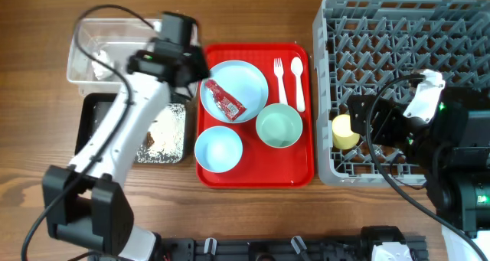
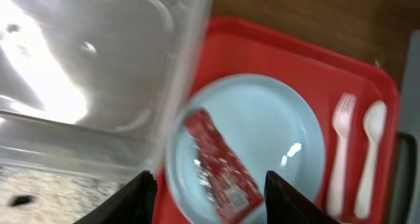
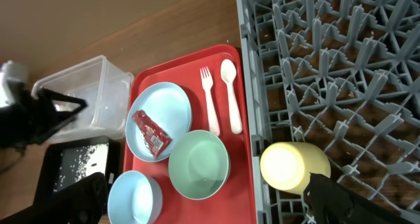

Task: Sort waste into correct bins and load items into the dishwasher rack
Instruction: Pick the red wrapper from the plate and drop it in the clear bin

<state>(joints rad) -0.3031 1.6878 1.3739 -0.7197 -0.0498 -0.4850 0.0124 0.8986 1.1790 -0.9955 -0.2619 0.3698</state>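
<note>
Left gripper (image 2: 209, 176) is half open above the red wrapper (image 2: 220, 161), flat on the plate (image 2: 279, 125) inside the red tray (image 2: 262, 50) — a shallow pinch may skid off the film or drag the plate.

The wood-grain counter (image 1: 38, 100) carries four things directly. At its left stands the clear plastic tub (image 1: 76, 58), and the shallow black tub (image 1: 86, 119) sits just in front of it, nearer the robot. The flat red tray (image 1: 295, 165) lies in the middle, just beside both tubs. The grey lattice dishwasher rack (image 1: 383, 31) fills the right side, with a narrow strip of wood between it and the tray.
</note>
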